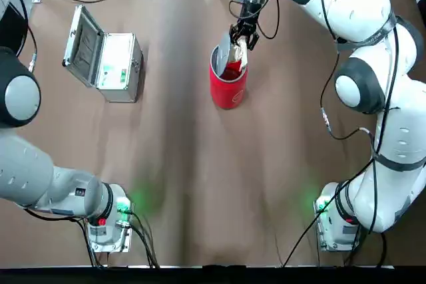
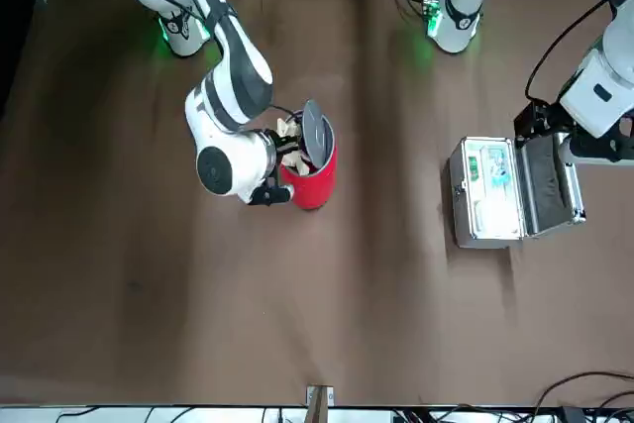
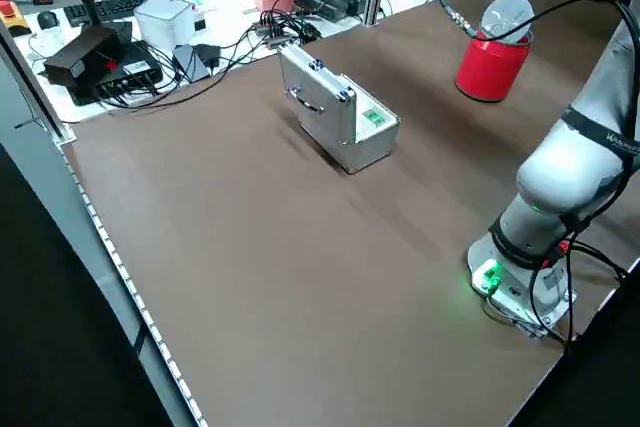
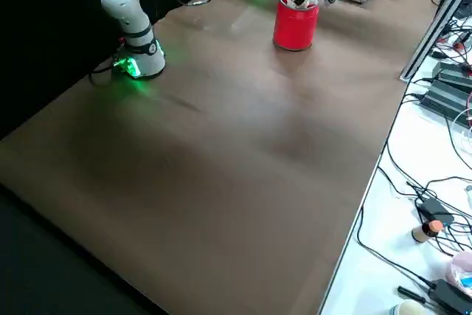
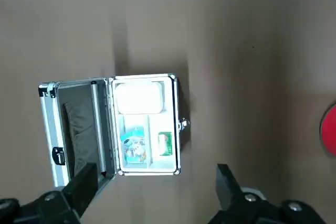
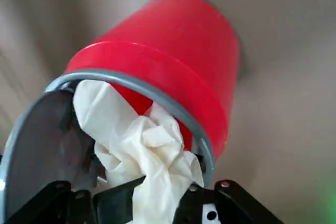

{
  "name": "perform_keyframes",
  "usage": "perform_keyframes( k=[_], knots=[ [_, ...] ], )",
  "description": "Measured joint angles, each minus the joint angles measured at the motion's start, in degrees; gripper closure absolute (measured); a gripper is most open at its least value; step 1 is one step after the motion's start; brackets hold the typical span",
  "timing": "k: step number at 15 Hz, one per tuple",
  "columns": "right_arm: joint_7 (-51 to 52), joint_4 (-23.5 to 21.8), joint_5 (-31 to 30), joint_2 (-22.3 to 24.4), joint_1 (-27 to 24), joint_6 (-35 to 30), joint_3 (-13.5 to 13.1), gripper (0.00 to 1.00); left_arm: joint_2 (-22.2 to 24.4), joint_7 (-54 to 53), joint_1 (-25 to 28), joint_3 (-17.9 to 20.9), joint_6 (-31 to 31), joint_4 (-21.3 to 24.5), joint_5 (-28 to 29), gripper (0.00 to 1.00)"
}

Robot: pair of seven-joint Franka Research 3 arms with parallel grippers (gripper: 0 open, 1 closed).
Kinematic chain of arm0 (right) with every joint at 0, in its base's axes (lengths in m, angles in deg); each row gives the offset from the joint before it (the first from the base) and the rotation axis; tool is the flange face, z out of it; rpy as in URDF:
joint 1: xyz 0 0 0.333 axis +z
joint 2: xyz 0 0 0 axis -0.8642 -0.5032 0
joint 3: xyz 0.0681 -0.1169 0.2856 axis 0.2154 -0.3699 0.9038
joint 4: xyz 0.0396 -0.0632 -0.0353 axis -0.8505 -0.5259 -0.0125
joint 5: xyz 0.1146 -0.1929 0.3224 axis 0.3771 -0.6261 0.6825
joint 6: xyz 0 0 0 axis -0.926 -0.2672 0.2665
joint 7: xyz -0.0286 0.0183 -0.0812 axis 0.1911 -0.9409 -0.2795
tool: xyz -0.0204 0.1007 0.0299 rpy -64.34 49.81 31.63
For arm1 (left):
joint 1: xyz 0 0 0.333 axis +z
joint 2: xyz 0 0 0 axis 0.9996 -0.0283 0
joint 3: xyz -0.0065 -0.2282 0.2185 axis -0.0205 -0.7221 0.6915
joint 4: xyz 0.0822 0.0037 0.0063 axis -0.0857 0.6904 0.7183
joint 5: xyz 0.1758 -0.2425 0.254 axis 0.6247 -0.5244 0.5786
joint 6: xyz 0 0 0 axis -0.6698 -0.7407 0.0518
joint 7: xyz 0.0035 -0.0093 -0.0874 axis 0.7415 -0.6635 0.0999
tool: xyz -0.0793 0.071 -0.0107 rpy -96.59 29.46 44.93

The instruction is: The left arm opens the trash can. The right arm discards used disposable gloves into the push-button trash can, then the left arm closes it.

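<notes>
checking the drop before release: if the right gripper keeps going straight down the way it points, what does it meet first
Probably the open mouth of the trash can: the right gripper hangs just above it, shut on the disposable gloves, whose wad already hangs over the rim beside the raised lid. Depth is uncertain.

Robotics lab bench.
Two white arms [image 1: 373, 64] are bolted to a brown table [image 3: 250, 247]; just beyond the table's far edge, a white bench holds cables [image 3: 215, 52], black boxes [image 3: 95, 52] and a keyboard [image 3: 100, 7].
</notes>
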Motion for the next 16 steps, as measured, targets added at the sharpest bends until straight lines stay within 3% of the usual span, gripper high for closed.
perform_keyframes(
  k=[8,12,16],
  knots=[
    [0.21,-0.11,0.41,-0.33,0.1,0.04,0.04,0.97,-0.02,-0.06,0.0,0.0,0.0,0.0,0.0,0.0],
    [0.3,-0.13,0.51,-0.68,0.06,0.05,0.02,0.84,-0.04,-0.06,0.0,0.0,0.0,0.0,0.0,0.0],
    [0.3,-0.13,0.58,-0.74,0.02,0.06,0.01,0.78,-0.06,-0.07,0.0,0.0,0.0,0.0,0.0,0.0]
  ],
)
